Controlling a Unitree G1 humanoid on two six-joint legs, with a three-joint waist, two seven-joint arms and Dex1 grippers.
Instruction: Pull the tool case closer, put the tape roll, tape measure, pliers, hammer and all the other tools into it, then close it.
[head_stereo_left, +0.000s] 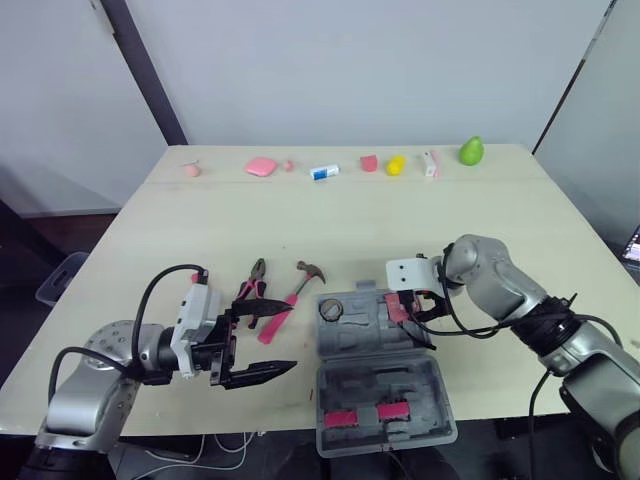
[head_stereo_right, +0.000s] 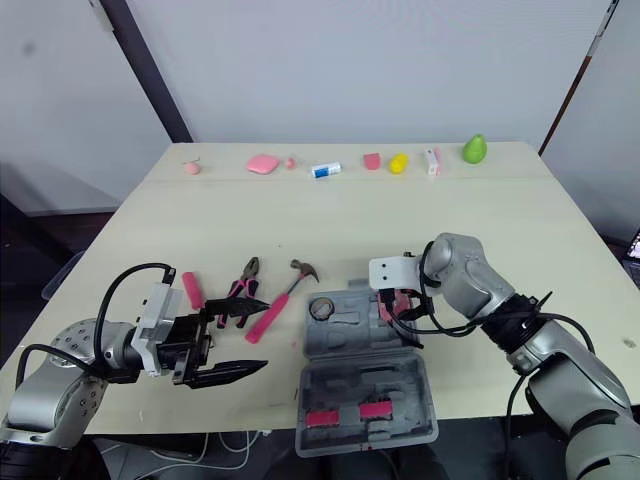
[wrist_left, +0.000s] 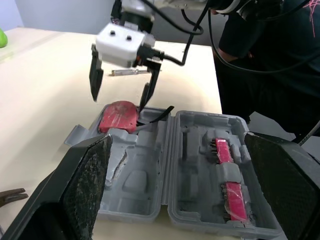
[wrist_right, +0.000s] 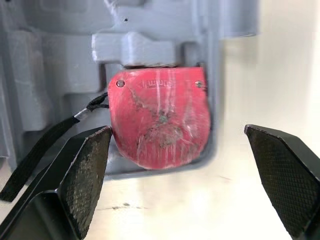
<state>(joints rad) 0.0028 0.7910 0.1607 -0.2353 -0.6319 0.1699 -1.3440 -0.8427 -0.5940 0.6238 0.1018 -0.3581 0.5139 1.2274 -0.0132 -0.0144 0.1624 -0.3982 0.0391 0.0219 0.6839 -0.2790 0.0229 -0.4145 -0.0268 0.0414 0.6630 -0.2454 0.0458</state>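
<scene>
The case (head_stereo_left: 382, 388) is lying open at the lower centre of the left eye view, on the near edge of the table (head_stereo_left: 350, 220). Its lid is folded flat towards the bottom of the frame and is showing two red inserts (head_stereo_left: 392, 410). The tape roll (head_stereo_left: 331, 310) is sitting in the upper left corner of the tray. The red tape measure (wrist_right: 159, 120) is resting in the upper right corner pocket, with its black strap (wrist_right: 50, 142) trailing across the grey moulding.

The right gripper (wrist_left: 119, 100) is hanging just over the tape measure. Its fingers are spread wide, one on each side of the red body, and are gripping nothing.

The left gripper (head_stereo_left: 292, 340) is hovering at the lower left of the frame, just left of the case. It is pointing towards the case, with its fingers also wide apart and empty.

The pliers (head_stereo_left: 252, 288) and the hammer (head_stereo_left: 290, 298) are lying side by side on the table just above that gripper, left of the case. The hammer head is pointing towards the upper right. In the right eye view a pink handle (head_stereo_right: 192, 290) is lying left of the pliers.

A row of small items is sitting along the top of the table, with a green pear (head_stereo_left: 471, 151) at its right end.
</scene>
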